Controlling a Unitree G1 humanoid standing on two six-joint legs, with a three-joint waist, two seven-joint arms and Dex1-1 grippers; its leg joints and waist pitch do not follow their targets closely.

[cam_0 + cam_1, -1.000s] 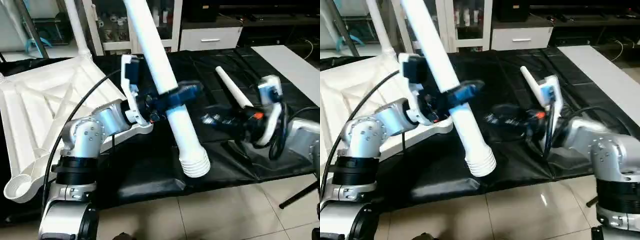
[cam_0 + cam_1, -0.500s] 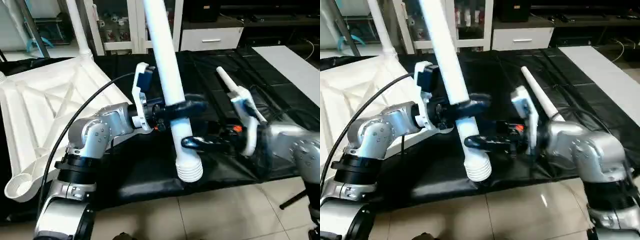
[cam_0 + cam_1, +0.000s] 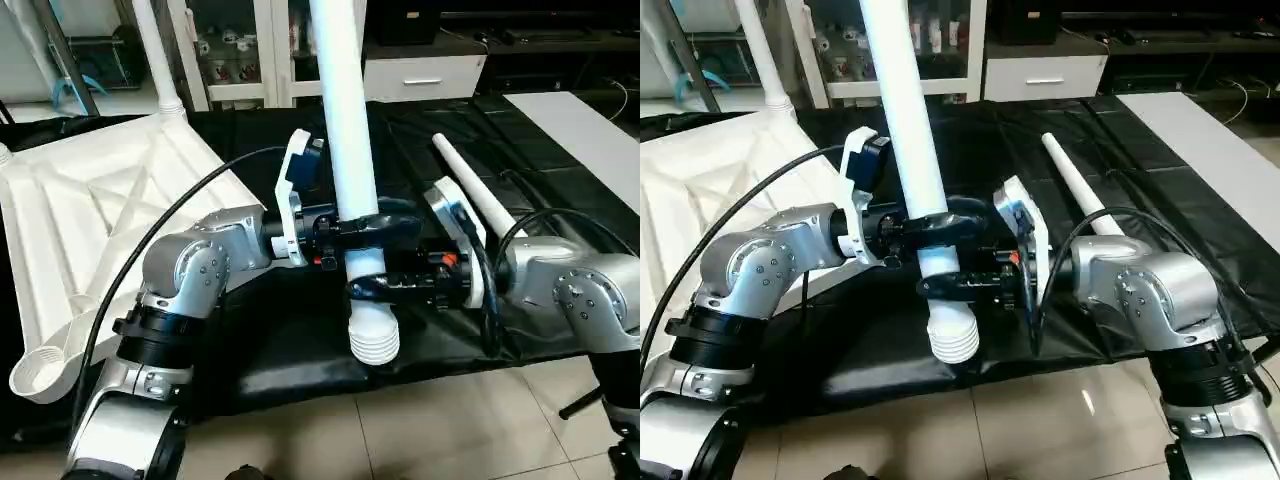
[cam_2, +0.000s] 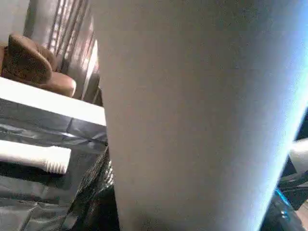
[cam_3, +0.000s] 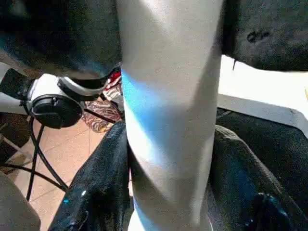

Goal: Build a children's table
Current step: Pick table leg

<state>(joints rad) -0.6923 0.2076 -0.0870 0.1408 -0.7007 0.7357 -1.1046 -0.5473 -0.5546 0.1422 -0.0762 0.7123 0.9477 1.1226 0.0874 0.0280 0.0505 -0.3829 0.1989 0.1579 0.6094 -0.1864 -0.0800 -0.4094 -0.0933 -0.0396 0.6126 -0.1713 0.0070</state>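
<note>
My left gripper (image 3: pixel 358 222) clamps the long white plastic tube leg (image 3: pixel 345 140), held near upright. My right gripper (image 3: pixel 372 287) wraps it just below, above its ribbed flared end (image 3: pixel 373 338).

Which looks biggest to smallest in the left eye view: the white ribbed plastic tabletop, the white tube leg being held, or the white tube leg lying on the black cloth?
1. White ribbed plastic tabletop.
2. Held white tube leg, though it is nearer the camera.
3. Lying white tube leg.

Even, bright room light. The floor tiles (image 3: pixel 1080 400) glare pale. The leg (image 4: pixel 192 115) looms soft and unfocused in the left wrist view, with a blue sheen along one side.
</note>
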